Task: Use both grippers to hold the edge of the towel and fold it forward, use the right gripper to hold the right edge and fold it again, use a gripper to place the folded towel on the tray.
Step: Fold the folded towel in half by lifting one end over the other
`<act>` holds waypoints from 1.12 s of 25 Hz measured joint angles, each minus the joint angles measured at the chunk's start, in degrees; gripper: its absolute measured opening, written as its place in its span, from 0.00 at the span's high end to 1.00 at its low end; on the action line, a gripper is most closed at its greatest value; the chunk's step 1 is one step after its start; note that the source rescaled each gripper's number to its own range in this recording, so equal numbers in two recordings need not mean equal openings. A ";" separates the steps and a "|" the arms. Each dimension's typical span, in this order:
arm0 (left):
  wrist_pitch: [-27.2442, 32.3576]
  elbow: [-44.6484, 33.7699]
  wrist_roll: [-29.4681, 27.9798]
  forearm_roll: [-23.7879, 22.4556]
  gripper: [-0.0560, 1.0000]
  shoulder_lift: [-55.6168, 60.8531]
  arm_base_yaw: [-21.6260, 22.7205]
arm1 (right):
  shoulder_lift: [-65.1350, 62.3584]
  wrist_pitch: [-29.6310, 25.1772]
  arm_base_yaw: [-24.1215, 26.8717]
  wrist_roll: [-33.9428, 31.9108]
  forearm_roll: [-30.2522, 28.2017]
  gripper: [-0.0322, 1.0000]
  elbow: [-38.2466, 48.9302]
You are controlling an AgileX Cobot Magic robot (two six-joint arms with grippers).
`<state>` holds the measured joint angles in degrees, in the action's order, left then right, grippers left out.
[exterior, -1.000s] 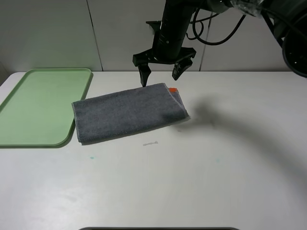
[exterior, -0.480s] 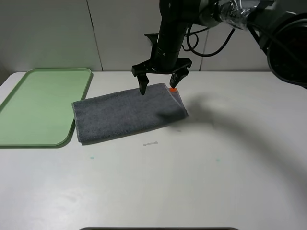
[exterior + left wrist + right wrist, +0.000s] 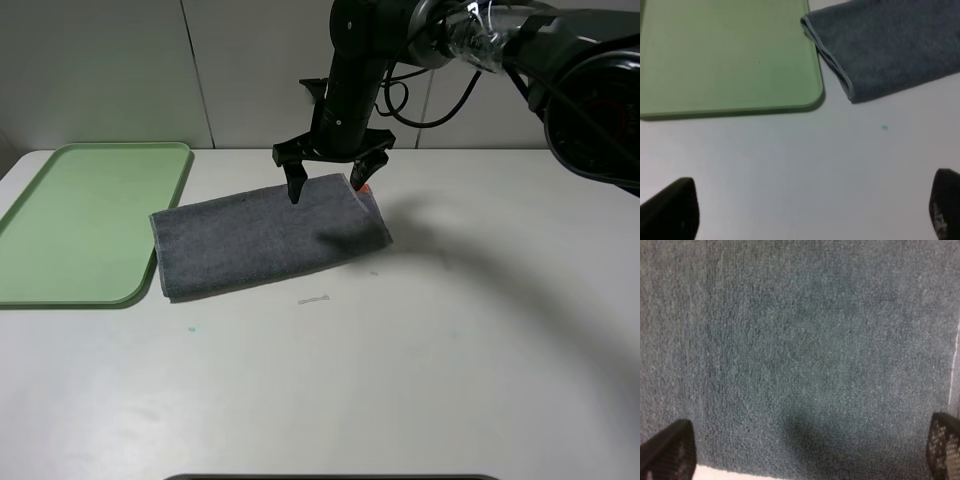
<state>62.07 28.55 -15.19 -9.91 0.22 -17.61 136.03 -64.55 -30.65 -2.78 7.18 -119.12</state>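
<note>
The grey towel [image 3: 265, 236] lies folded on the white table, just right of the green tray [image 3: 85, 218]. My right gripper [image 3: 326, 187] is open, its fingertips just above the towel's far right part, near an orange tag. In the right wrist view the towel [image 3: 810, 350] fills the frame between the open fingertips. My left gripper [image 3: 812, 210] is open above bare table; its view shows the tray's corner [image 3: 730, 55] and the towel's left end [image 3: 885, 50]. The left arm is out of the exterior high view.
The white table [image 3: 400, 360] extends in front of and to the right of the towel. A small pale scrap [image 3: 314, 299] lies just in front of the towel. A wall stands behind the table.
My right gripper has come down towards the towel's far right part and shifted slightly left. The towel and tray have not moved.
</note>
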 joint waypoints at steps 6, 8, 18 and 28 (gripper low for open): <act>-0.17 -0.07 0.23 0.00 0.08 0.00 0.00 | 0.00 0.24 0.00 0.00 -0.07 0.00 0.00; -0.23 -0.07 0.23 0.00 0.08 0.00 0.00 | 0.00 0.42 0.00 -0.05 -0.98 0.00 0.00; -0.28 -0.13 0.46 0.05 0.08 0.00 10.15 | 2.13 1.89 0.00 -2.80 -7.48 0.00 0.00; -0.28 -0.13 0.56 0.05 0.08 0.00 17.76 | 6.60 4.29 0.13 -2.57 -13.50 0.00 0.00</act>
<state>61.79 28.42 -14.63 -9.86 0.22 0.15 142.63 -60.26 -30.52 -5.35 -6.32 -119.12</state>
